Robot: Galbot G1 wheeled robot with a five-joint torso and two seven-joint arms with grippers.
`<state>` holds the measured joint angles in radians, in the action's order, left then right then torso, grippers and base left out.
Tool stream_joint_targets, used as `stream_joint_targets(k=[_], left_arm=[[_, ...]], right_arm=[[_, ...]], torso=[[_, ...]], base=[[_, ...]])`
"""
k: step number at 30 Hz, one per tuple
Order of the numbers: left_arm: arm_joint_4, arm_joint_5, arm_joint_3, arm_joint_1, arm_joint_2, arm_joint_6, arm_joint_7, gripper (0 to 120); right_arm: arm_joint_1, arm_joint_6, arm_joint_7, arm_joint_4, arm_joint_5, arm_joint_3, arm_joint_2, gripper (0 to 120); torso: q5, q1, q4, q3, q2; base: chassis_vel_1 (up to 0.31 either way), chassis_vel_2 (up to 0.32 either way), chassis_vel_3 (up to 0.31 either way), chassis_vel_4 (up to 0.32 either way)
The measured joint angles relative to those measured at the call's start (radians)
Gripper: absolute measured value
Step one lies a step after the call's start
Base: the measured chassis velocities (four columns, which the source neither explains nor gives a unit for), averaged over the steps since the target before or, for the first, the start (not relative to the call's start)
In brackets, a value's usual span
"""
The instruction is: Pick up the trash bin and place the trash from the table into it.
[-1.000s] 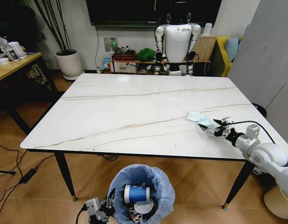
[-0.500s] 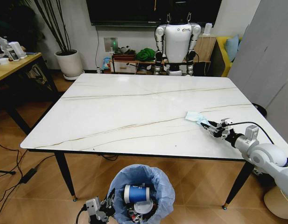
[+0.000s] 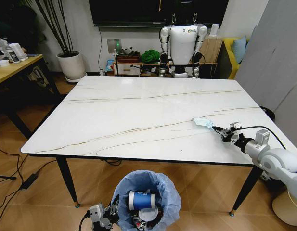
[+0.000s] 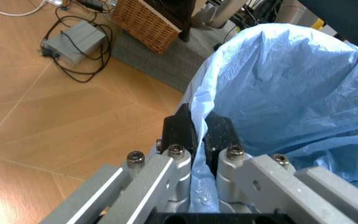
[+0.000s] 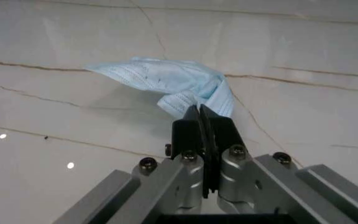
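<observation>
The trash bin (image 3: pixel 146 198) stands on the wooden floor just before the near edge of the surface (image 3: pixel 138 115), at the bottom of the head view. Its light-blue bag puffs over the rim, and inside lie a blue-and-white paper cup (image 3: pixel 140 199) on its side and a white disc (image 3: pixel 147 213) below it, with darker litter beside them that is too small to tell apart. The left tool (image 3: pixel 109 215) sits at the bin's left rim, low in the picture. On the marble-look top, toward its right side, a pale-blue face mask (image 3: pixel 203 122) is caught at one end by the right tool (image 3: pixel 219 130), whose arm reaches in from the right. The mask's other end points away toward the middle of the top. A white humanoid robot (image 3: pixel 182 44) stands beyond the far edge, and a potted plant (image 3: pixel 71 65) stands by the wall.

In the left wrist view, the left tool (image 4: pixel 196 133) has its two dark fingers closed on a fold of the blue bag at the trash bin (image 4: pixel 291 93) rim. Wooden floor, a grey power box (image 4: pixel 72 41) with cables, and a wicker basket (image 4: pixel 147 18) lie beyond.

In the right wrist view, the right tool (image 5: pixel 199 116) is pinched tight on the near end of the mask (image 5: pixel 166 84), its fingers pressed together. The crumpled mask spreads away from the fingertips, over a brown vein of the surface (image 5: pixel 291 56).
</observation>
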<state>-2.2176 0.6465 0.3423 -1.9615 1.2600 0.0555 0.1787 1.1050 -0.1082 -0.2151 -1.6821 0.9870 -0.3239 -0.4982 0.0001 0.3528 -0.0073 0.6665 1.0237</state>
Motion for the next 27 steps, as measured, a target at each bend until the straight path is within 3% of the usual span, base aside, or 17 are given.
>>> stream_joint_targets(k=[5, 6, 7, 10, 12, 16, 22, 24, 27], left_arm=[[0.003, 0.009, -0.013, 0.005, -0.018, 0.000, 0.004, 0], [0.006, 0.015, -0.023, 0.009, -0.029, 0.000, 0.006, 0], [0.006, 0.015, -0.023, 0.009, -0.029, 0.000, 0.006, 0], [0.009, 0.028, -0.049, 0.021, -0.049, 0.006, 0.014, 0], [0.009, 0.030, -0.057, 0.024, -0.052, 0.007, 0.016, 0], [0.005, 0.024, -0.062, 0.017, -0.041, 0.004, 0.016, 0], [-0.002, 0.034, -0.064, 0.029, -0.052, 0.001, 0.019, 0], [-0.004, 0.059, -0.072, 0.051, -0.078, 0.003, 0.031, 0], [-0.007, 0.073, -0.078, 0.062, -0.092, 0.006, 0.038, 0]], right_arm=[[0.124, 0.028, -0.023, -0.118, 0.000, -0.131, 0.030, 0], [0.219, 0.042, -0.040, -0.186, -0.005, -0.218, 0.045, 0], [0.219, 0.042, -0.040, -0.186, -0.005, -0.218, 0.045, 0], [0.387, 0.081, -0.091, -0.314, -0.044, -0.374, 0.056, 0], [0.445, 0.094, -0.114, -0.377, -0.064, -0.419, 0.056, 0], [0.508, 0.103, -0.156, -0.505, -0.125, -0.430, 0.062, 0], [0.606, 0.103, -0.177, -0.606, -0.224, -0.451, 0.059, 0], [0.747, 0.113, -0.203, -0.659, -0.325, -0.524, 0.026, 0], [0.824, 0.135, -0.234, -0.672, -0.387, -0.566, 0.004, 0]], torso=[[0.0000, 0.000, 0.0001, 0.000, 0.000], [-0.0001, 0.000, 0.0001, 0.000, 0.000], [-0.0001, 0.000, 0.0001, 0.000, 0.000], [-0.0004, 0.000, -0.0004, 0.000, 0.000], [-0.0005, 0.000, -0.0008, 0.000, 0.000], [0.0003, 0.000, 0.0007, 0.000, 0.000], [-0.0001, 0.000, 0.0004, 0.000, 0.000], [-0.0001, 0.000, -0.0006, 0.000, 0.000], [-0.0003, 0.000, -0.0004, 0.000, 0.000]], base=[[0.000, 0.000, 0.000, 0.000], [0.000, 0.000, 0.000, 0.000], [0.000, 0.000, 0.000, 0.000], [0.000, 0.000, 0.000, 0.000], [0.000, 0.000, 0.000, 0.000], [0.000, 0.000, 0.000, 0.000], [0.000, 0.000, 0.000, 0.000], [0.000, 0.000, 0.000, 0.000], [0.000, 0.000, 0.000, 0.000]])
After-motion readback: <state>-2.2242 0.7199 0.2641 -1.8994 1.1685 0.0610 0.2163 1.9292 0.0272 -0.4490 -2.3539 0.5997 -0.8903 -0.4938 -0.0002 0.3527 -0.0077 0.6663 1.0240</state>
